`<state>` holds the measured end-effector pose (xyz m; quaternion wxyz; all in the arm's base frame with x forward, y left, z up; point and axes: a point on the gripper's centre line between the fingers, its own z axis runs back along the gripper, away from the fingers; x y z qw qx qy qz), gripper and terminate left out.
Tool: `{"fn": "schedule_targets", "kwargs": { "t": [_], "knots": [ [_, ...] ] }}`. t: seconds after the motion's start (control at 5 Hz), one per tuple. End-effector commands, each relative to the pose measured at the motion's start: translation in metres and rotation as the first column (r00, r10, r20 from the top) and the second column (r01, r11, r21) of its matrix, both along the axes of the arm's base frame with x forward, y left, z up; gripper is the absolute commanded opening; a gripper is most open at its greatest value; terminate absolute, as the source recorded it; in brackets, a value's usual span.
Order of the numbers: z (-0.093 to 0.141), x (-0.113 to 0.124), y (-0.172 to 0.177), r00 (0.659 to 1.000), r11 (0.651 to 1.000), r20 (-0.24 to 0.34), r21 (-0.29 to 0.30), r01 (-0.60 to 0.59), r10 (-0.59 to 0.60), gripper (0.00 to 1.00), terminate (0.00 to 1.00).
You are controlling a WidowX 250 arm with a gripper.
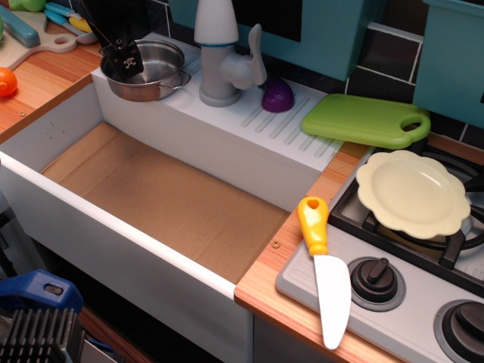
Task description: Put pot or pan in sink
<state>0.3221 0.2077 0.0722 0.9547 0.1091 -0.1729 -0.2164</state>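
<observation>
The small shiny steel pot (155, 69) stands on the white ledge at the sink's far left corner, to the left of the faucet. One loop handle shows on its right side. The sink (166, 200) is a large white-walled basin with a bare brown bottom, below and in front of the pot. My black gripper (122, 60) is tilted and sits low at the pot's left rim, partly over the pot's inside. Its fingers are too dark to make out, so I cannot tell whether they grip the rim.
A white faucet (219, 53) stands right of the pot, with a purple piece (277, 94) beside it on the ridged drainer. A green cutting board (367, 119), a pale yellow plate (412, 193) on the stove and a yellow-handled knife (325, 272) lie to the right. An orange (6, 81) is at the far left.
</observation>
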Motion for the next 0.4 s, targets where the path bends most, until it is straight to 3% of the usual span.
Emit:
{"fn": "schedule_targets", "kwargs": {
  "t": [0.0,0.2],
  "knots": [
    [-0.0007,0.0059,0.0031,0.999,1.0,0.043,0.004,0.003,-0.003,1.0,0.0],
    [-0.0066,0.0044,-0.001,0.999,1.0,0.048,-0.006,0.0,0.001,1.0,0.0]
  ]
}}
